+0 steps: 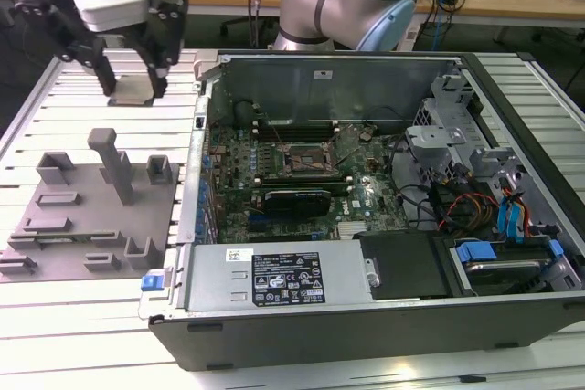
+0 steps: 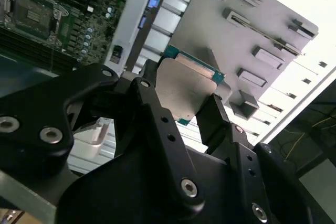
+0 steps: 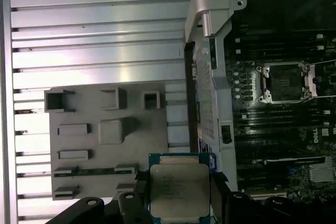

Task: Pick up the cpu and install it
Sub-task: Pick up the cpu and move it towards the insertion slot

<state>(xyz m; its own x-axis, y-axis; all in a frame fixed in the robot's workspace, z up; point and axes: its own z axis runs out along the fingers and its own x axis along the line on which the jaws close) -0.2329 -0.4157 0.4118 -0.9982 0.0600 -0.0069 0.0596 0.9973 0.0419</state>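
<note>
Silvery-grey metal shows between the jaws: the cpu [image 3: 179, 187] is pinched by two opposite edges and held flat, its green rim peeking out past the black fingers [image 2: 215, 121]. It hangs clear of the slatted tabletop [image 1: 82, 317], with the grey fixture plate [image 1: 91, 216] lying to one side of the jaws, so the pick-up looks done and the carry looks like the step in hand. The open motherboard socket [image 1: 306, 154] sits off to one side of the jaws and lower down, inside the computer case [image 1: 366, 66], beyond the case wall nearest them. To carry it well, I judge the chip should stay level and square in the grip. It should ride high enough to clear that wall and have its edges parallel with the socket frame. The risk would be a tilt, or a sideways slide across the socket's contacts.
</note>
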